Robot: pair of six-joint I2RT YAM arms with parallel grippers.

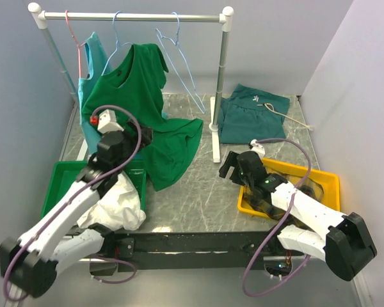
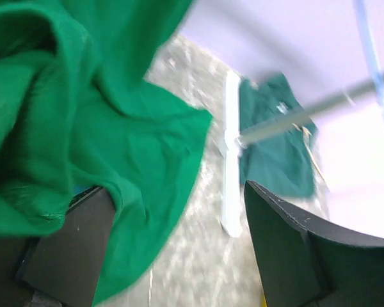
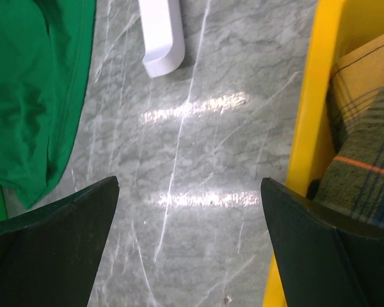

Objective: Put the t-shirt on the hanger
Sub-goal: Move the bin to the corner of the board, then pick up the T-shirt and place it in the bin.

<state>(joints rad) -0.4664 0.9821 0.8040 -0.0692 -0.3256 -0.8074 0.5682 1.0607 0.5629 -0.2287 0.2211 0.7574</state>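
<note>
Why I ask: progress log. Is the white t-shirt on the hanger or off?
Off. The t-shirt lies crumpled across the green tray; the hanger hangs bare.

Grey veined counter (image 1: 198,192). Carries a green tray (image 1: 59,176) at near left, a yellow tray (image 1: 326,182) at near right, and the rack's white foot (image 1: 214,137) toward the far side. Also carries a folded dark-teal garment (image 1: 249,121) just right of the foot. Catches the hanging green shirt's hem (image 1: 176,150) at centre.

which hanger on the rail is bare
The light-blue hanger rightmost on the rail; the other blue hanger carries the green shirt, the pink-red hanger a teal shirt.
</note>
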